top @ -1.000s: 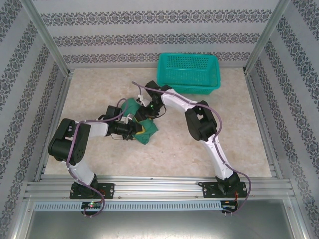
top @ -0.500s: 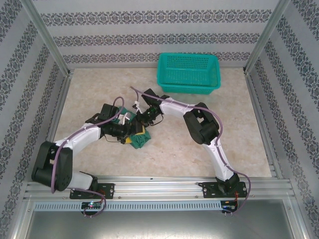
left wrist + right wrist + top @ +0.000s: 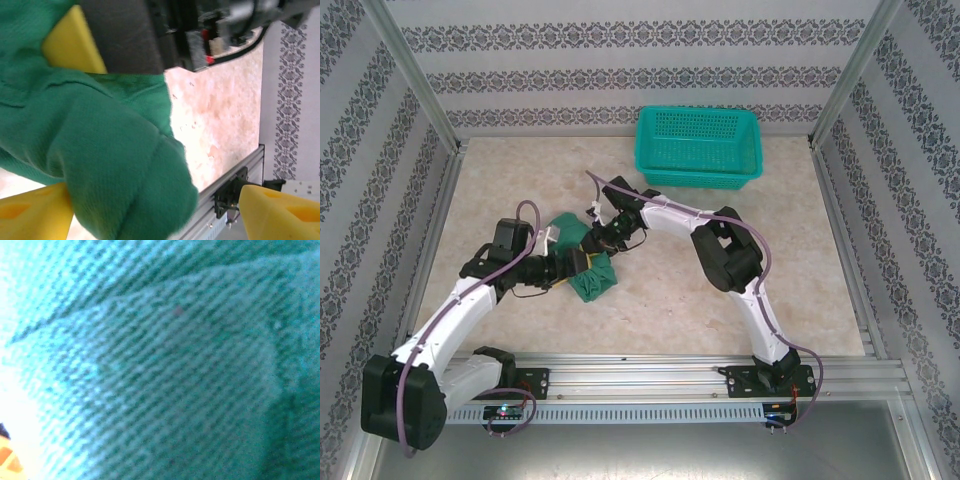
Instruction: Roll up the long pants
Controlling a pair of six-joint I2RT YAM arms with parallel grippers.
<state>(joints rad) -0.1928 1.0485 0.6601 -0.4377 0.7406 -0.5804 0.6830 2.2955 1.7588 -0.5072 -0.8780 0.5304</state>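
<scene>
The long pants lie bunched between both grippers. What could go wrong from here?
1. The left gripper stands open, not pinching the long pants, so the loose bundle may unroll.
2. The right gripper works close to the left one at the cloth; they might collide.
3. Whether the right gripper holds the cloth is unclear; moving off, it could drag the bundle.
</scene>
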